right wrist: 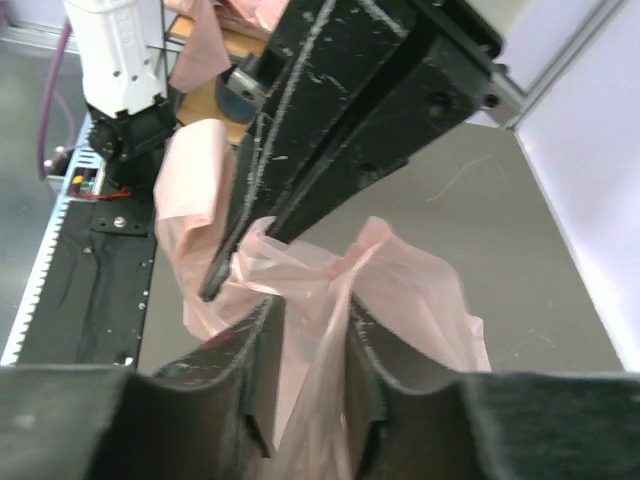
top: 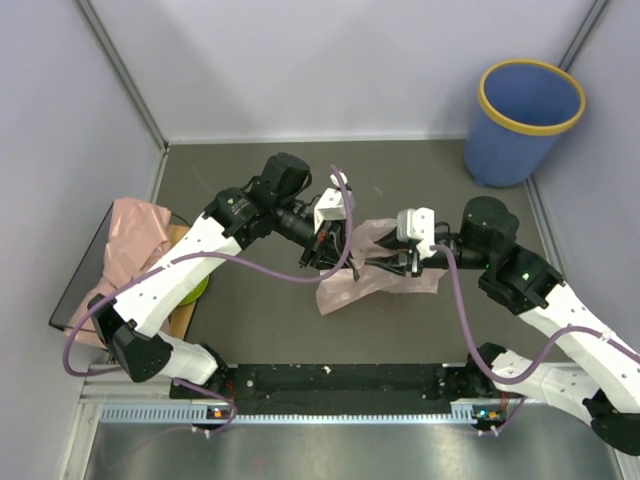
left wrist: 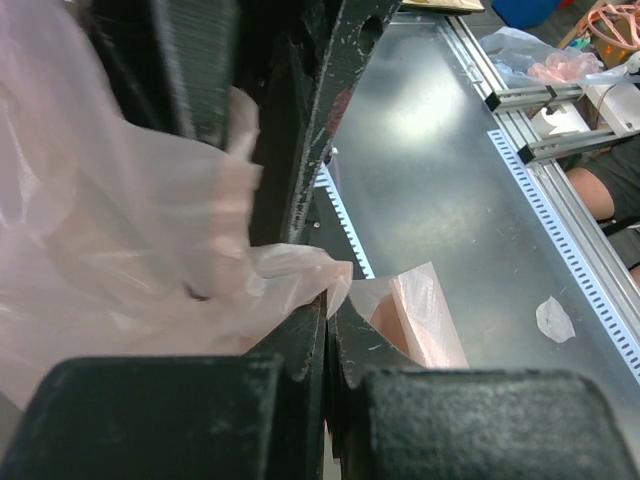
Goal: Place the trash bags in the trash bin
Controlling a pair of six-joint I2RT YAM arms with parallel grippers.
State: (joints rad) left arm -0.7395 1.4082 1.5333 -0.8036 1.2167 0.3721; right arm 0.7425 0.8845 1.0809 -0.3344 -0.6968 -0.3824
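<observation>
One pale pink trash bag point(top: 375, 268) hangs crumpled between my two grippers over the middle of the table. My left gripper point(top: 322, 252) is shut on its left part; in the left wrist view the film point(left wrist: 130, 250) is pinched at the jaw tips point(left wrist: 330, 300). My right gripper point(top: 405, 262) stands on the bag's right side. Its jaws point(right wrist: 310, 320) are a narrow gap apart with a bunched strip of the bag point(right wrist: 420, 280) running between them. More pink trash bags point(top: 135, 235) lie at the far left. The blue trash bin point(top: 525, 120) with its yellow rim stands at the back right.
A green bowl point(top: 197, 290) and a wooden board point(top: 180, 315) lie under my left arm, next to the pile of bags. The enclosure's walls close in the table on the left, back and right. The left arm's fingers point(right wrist: 330, 130) cross the right wrist view close above my right jaws.
</observation>
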